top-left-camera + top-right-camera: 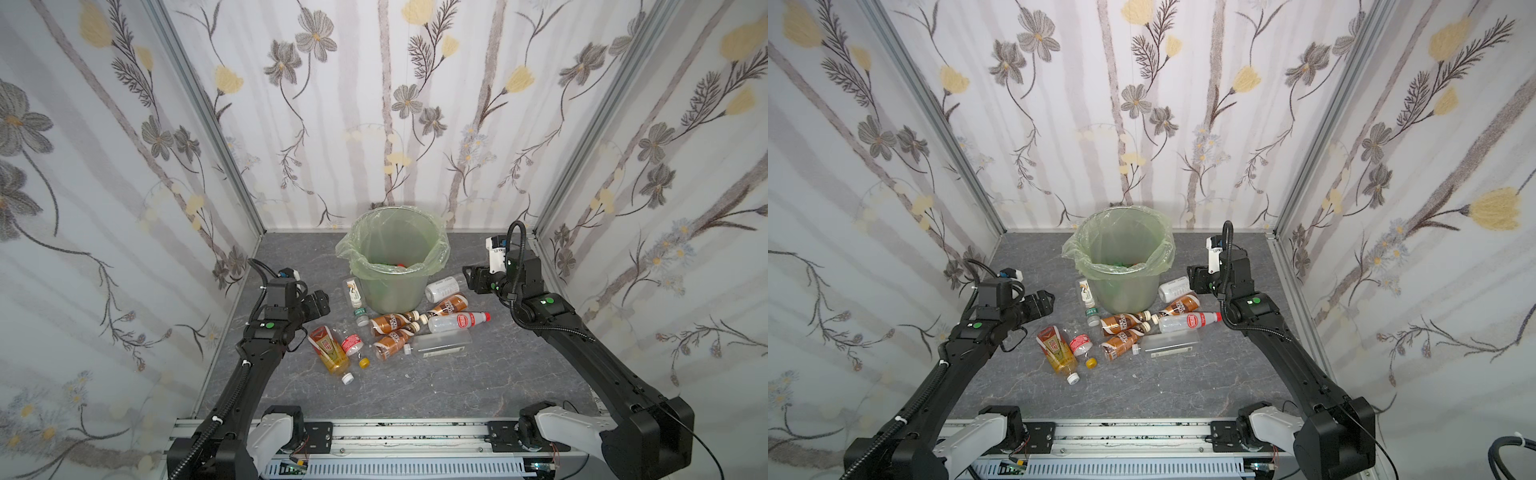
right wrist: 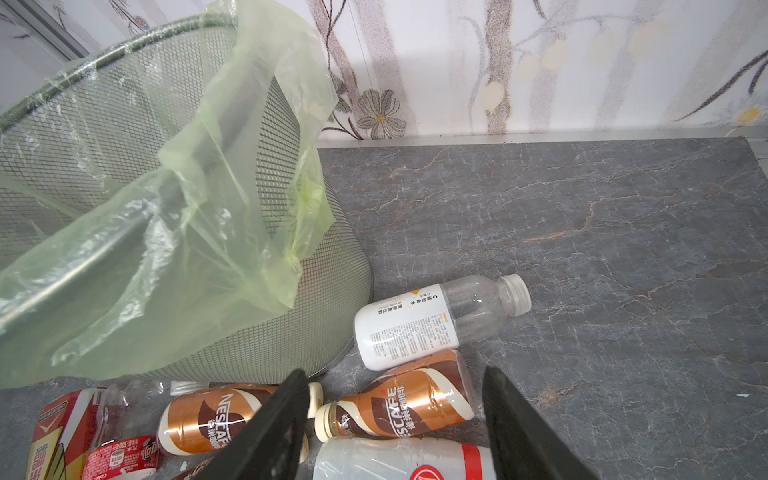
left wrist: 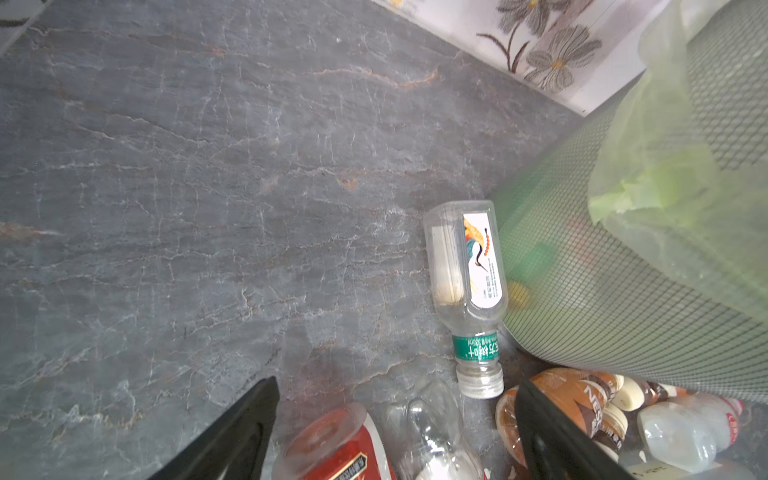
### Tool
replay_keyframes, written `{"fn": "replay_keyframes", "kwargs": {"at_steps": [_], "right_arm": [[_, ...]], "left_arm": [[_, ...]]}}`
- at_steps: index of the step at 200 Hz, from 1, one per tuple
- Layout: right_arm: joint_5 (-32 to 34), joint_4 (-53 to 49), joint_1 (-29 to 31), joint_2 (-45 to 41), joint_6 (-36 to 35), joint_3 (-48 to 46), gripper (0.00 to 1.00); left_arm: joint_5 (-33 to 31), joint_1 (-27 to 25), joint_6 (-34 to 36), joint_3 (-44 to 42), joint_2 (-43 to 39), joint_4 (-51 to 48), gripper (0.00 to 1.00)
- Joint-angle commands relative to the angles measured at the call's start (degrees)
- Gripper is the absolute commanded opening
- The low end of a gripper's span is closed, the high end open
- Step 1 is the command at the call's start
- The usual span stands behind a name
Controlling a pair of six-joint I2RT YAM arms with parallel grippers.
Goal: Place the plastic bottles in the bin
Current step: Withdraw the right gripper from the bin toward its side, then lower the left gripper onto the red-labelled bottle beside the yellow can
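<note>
The wide dark grey marbled bench (image 1: 436, 386) carries everything. At its back stands the pale green round mesh bin (image 1: 388, 291), lined with a translucent light-green plastic bag (image 1: 347, 249); a few bottles (image 1: 397, 264) lie at its bottom, only partly seen. The left claw (image 1: 323, 300) hovers left of the bin, fingers spread and holding nothing. The right claw (image 1: 467, 277) hangs just right of the bin, likewise spread and empty. The remaining bottles lie on the bench around the bin's near side. There is an amber tea bottle with a red label (image 1: 330, 351), a clear bottle with a red label and red cap (image 1: 457, 322) and a flat clear rectangular bottle (image 1: 442, 344). Three brown-and-white coffee bottles (image 1: 392, 323) lie close together. A white-labelled clear bottle (image 1: 442, 289) lies against the bin's right foot and a flat clear bottle with a bird label (image 1: 353, 293) against its left. A crumpled clear bottle with a red label (image 1: 352, 344) lies beside the tea bottle, a small yellow cap (image 1: 364, 362) just by it.
</note>
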Motion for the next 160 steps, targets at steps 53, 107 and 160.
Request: {"fn": "replay_keyframes", "kwargs": {"at_steps": [53, 107, 160], "right_arm": [[-3.51, 4.48, -2.59, 1.12, -1.14, -0.66, 0.68], [-5.57, 5.05, -3.94, 2.31, -0.89, 0.14, 0.69], [-6.06, 6.14, -3.99, 2.11, 0.39, -1.51, 0.69]], "left_arm": [[-21.05, -11.89, -14.53, -0.93, 2.61, -9.12, 0.91], [-19.23, -13.99, -20.47, -6.53, -2.25, -11.03, 0.89], [-19.70, -16.81, -23.41, -7.91, 0.39, -11.07, 0.87]]}}
